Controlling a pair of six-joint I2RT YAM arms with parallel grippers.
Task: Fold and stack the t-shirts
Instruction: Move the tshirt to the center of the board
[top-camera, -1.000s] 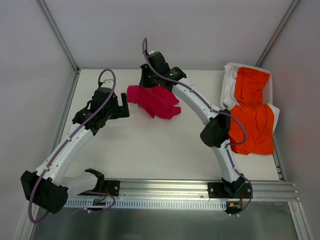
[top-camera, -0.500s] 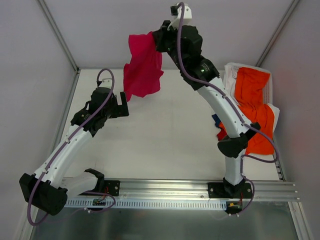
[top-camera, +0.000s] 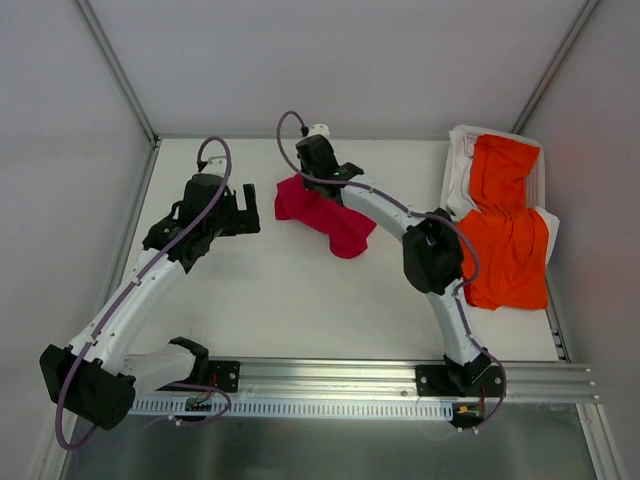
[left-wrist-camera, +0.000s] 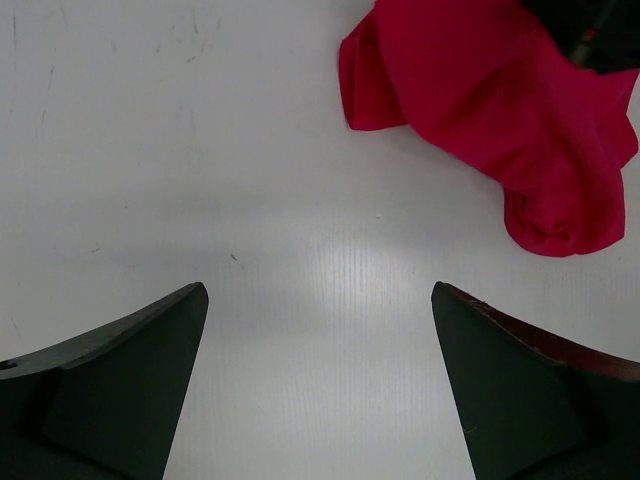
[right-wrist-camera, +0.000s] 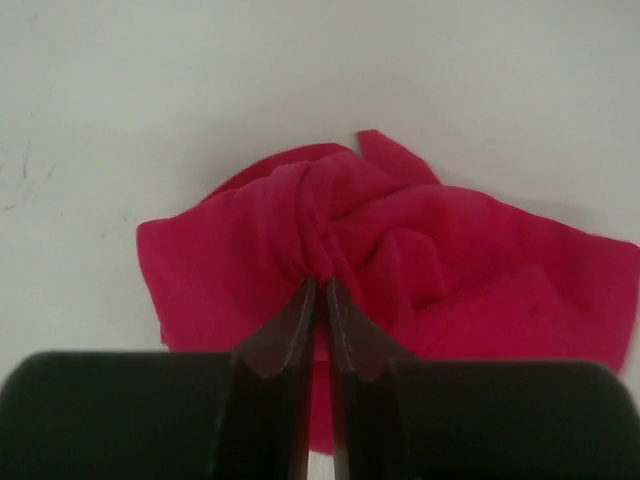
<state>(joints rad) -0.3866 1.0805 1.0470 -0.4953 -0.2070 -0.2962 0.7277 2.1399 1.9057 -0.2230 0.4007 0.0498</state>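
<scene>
Along the right edge of the tabletop (top-camera: 300, 310), the orange t-shirt (top-camera: 510, 240) lies crumpled, its far part resting on a white cloth (top-camera: 458, 170) at the far right corner. Left of centre, the left gripper (left-wrist-camera: 320, 300) hovers above bare tabletop with jaws spread wide, just beside the crimson t-shirt (left-wrist-camera: 480, 110). Near the middle of the far edge, the right gripper (right-wrist-camera: 320, 285) is clamped on a bunched fold of the crimson t-shirt, which lies heaped on the tabletop.

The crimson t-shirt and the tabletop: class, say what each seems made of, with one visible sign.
Crimson t-shirt: soft matte cloth, likely cotton knit; it bunches into folds where the right gripper pinches it. Tabletop: hard white board, perhaps laminate or plastic, slight sheen; fine scuffs show.
</scene>
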